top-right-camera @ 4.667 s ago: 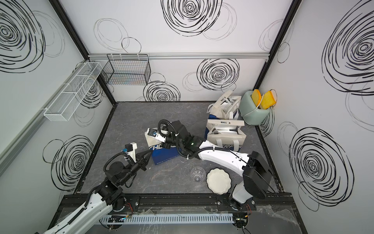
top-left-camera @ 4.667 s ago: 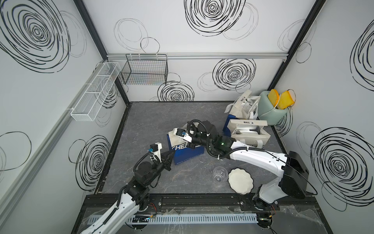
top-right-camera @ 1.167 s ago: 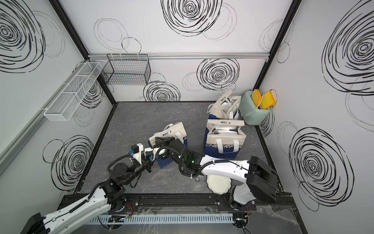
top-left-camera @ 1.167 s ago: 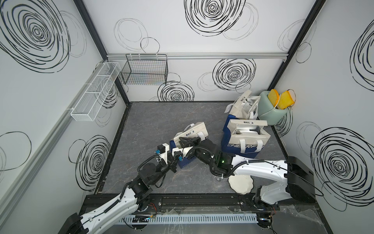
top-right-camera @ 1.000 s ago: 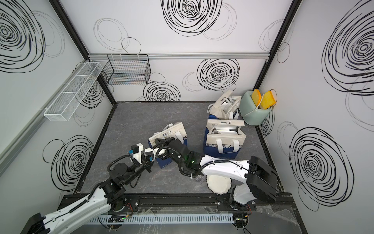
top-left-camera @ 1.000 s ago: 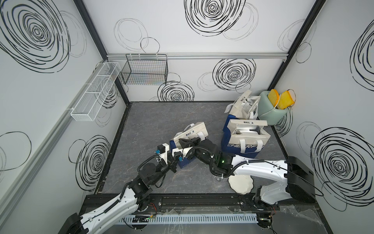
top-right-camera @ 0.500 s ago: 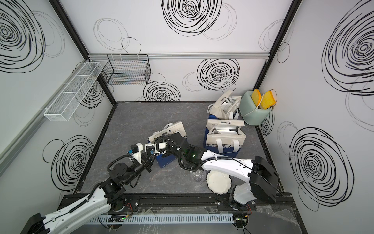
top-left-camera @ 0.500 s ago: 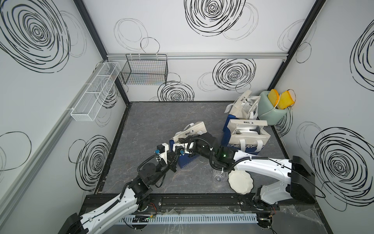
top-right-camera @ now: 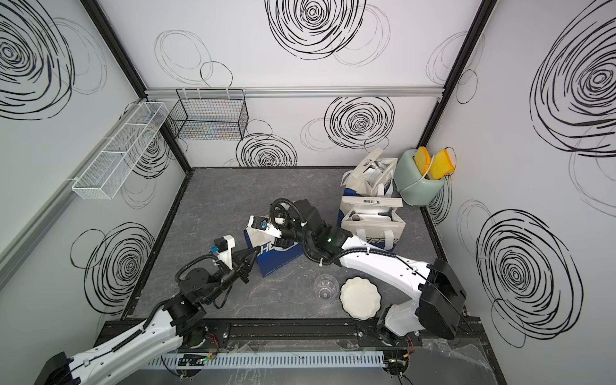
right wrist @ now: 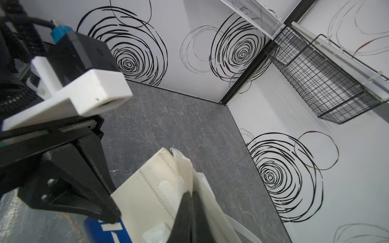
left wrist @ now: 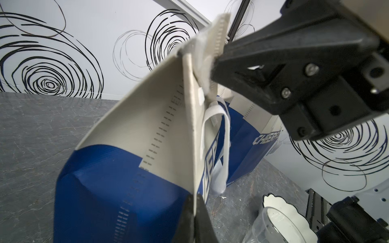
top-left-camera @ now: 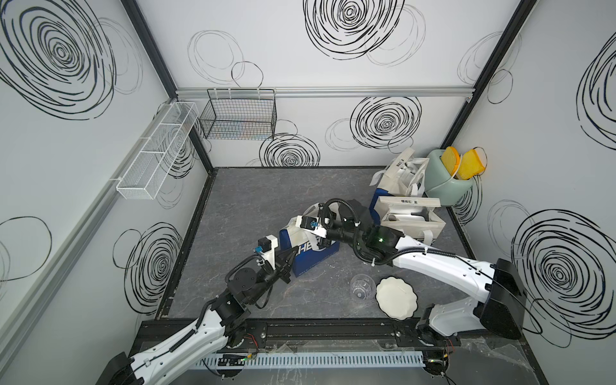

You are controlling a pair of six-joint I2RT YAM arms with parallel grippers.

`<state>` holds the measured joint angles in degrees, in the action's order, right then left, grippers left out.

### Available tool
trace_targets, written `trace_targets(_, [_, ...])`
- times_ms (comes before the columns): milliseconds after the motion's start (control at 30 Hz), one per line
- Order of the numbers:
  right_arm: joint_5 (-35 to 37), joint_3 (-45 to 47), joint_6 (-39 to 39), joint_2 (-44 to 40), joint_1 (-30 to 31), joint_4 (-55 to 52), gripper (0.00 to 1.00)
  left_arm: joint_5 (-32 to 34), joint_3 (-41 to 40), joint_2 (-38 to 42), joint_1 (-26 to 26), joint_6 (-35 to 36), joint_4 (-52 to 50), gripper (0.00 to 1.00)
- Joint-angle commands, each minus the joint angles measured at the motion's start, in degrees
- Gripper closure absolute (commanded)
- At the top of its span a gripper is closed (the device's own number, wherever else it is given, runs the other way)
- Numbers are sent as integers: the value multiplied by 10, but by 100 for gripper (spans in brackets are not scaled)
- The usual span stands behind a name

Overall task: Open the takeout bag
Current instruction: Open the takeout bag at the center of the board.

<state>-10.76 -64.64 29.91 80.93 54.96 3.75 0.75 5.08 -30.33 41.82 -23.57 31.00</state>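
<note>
The bag (top-left-camera: 311,258) stands just below the centre in both top views, on the grey tabletop (top-left-camera: 253,200); blue below, cream above, its top drawn into a flat peak. The left pincer (left wrist: 195,212), at the bottom of the left wrist view, is pinched tight on the cream front edge; the right pincer (right wrist: 191,210), at the bottom of the right wrist view, is clamped on a cream layer at the lip, beside a fuzzy white closure strip.

The bag looks light and thin-walled, soft enough to fold along its creases; probably too light to stay put, so a one-sided pull may drag or tip it. The best hold seems to be the two lips at the peak, one per pincer, pulled apart across the strip; the loose white handles would only stretch.

Right of it stand two more bags (top-left-camera: 411,220) (top-left-camera: 398,181), already gaping, with a green tub (top-left-camera: 446,186) in the corner; at lower right, near but apart, are a clear cup (top-left-camera: 361,287) and a white plate (top-left-camera: 398,298). The right arm runs between these; the cup could be knocked. The pincers sit close together, so they may clash.
</note>
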Motion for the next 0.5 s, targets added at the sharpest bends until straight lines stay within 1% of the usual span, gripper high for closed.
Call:
trace_targets(0, [10,-37,-35,-24,-28,41,100,-5,13,4,5,-3,9,100])
trace_targets(100, [2,-41,-31,-23,-30,32,100,-3,14,6,6,-4,4,100])
trace_targets(267, [8,-45,-15,-15,-30,13,100,0,13,6,7,-6,2,100])
trace_targets(467, [-4,-69,32,-7,-30,-27,100,-1,15,-2,7,-6,-1,100])
